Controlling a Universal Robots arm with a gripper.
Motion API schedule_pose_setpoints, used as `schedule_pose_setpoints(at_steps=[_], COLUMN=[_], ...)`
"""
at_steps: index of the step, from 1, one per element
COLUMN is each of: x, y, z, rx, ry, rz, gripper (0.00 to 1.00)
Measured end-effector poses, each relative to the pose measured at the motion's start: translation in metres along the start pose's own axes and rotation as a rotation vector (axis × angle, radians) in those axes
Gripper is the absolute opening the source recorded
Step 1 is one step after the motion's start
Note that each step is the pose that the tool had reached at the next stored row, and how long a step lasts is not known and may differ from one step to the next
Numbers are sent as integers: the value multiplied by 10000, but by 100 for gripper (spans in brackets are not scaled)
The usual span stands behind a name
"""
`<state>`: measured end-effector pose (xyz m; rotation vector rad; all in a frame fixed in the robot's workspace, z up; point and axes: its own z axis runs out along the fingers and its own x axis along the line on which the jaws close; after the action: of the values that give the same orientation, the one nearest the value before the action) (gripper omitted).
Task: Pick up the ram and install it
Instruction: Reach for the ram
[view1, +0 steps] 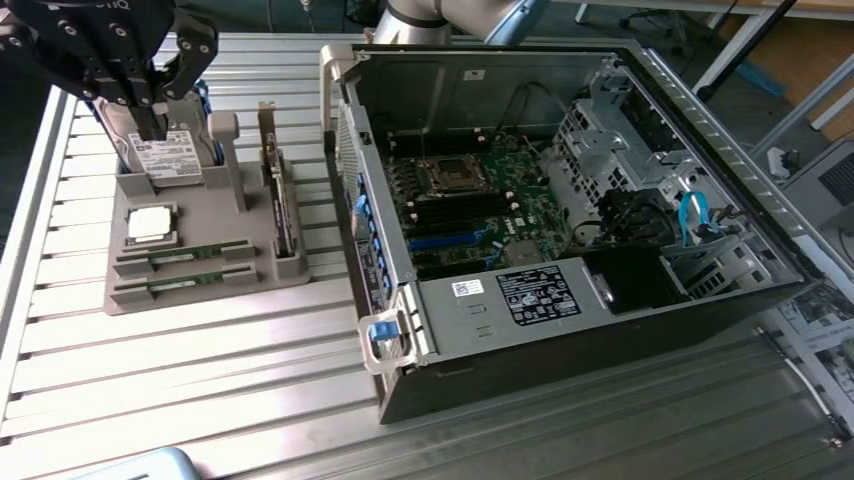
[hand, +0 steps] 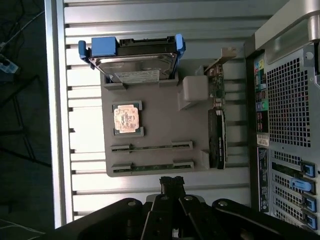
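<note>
Two rams stand on edge in slots of a grey holder tray (view1: 200, 215): one ram (view1: 187, 253) (hand: 152, 147) and a second ram (view1: 180, 283) (hand: 152, 165) beside it. Each is a slim green stick. My gripper (view1: 144, 128) (hand: 171, 182) hangs above the tray, shut and holding nothing. In the exterior view it overlaps the hard drive end of the tray. In the wrist view its fingertips sit just outside the tray edge nearest the rams. The open computer case (view1: 721, 150) shows its motherboard (view1: 521, 200) with long memory slots (view1: 461, 215).
The tray also carries a hard drive in a blue frame (hand: 132, 60), a square processor chip (hand: 126, 118) and an upright dark expansion card (hand: 216, 135). The case's rear panel (hand: 287, 115) stands close beside the tray. Everything rests on a ribbed metal table (view1: 200, 380).
</note>
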<state>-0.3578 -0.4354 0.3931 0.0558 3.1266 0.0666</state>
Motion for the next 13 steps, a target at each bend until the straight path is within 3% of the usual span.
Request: schedule_pose_setpoints(at_steps=[8,13], x=[0,-1], y=[0,0], z=[2,4], rx=[-3,-1], ry=[16,12], rz=[-368,-240], gripper=[11,11])
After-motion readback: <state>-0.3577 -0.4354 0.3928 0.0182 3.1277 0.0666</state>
